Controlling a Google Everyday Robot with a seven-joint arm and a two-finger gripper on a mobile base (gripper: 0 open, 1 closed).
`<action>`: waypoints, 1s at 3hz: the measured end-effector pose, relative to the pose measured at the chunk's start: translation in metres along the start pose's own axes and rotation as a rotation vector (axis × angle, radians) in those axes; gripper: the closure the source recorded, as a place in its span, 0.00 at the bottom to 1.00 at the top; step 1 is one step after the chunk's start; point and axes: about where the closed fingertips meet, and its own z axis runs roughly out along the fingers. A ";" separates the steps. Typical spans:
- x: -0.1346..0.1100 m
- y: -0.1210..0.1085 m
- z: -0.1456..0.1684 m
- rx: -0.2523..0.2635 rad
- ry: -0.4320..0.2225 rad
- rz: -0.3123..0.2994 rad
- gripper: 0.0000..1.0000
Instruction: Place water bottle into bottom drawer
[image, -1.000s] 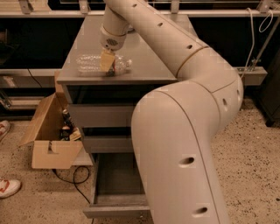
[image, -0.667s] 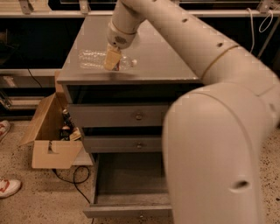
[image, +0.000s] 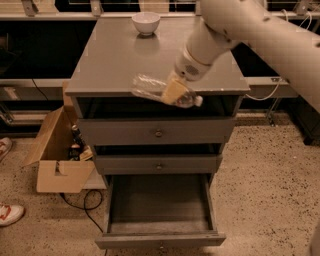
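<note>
The water bottle (image: 150, 88) is clear crinkly plastic and lies sideways in the air at the cabinet's front edge, its white cap (image: 198, 101) pointing right. My gripper (image: 174, 91) is shut on the water bottle around its middle, with tan fingers (image: 175, 90) over the label area. The white arm comes down from the upper right. The bottom drawer (image: 159, 239) is pulled wide open below, a deep grey tray with a low front panel. It stands directly under the held bottle.
A white bowl (image: 146, 22) stands at the back of the grey cabinet top (image: 115, 55). Two shut grey drawers (image: 158, 133) sit above the open one. An open cardboard box (image: 59, 160) with small dark bottles stands on the floor at left. A shoe (image: 10, 214) shows at far left.
The gripper has carried the bottle forward to the front edge. The arm has shifted and no longer blocks the drawers.
</note>
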 end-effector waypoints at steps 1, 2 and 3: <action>0.033 0.016 0.016 -0.042 0.047 0.028 1.00; 0.037 0.018 0.022 -0.050 0.046 0.044 1.00; 0.049 0.022 0.034 -0.068 0.044 0.083 1.00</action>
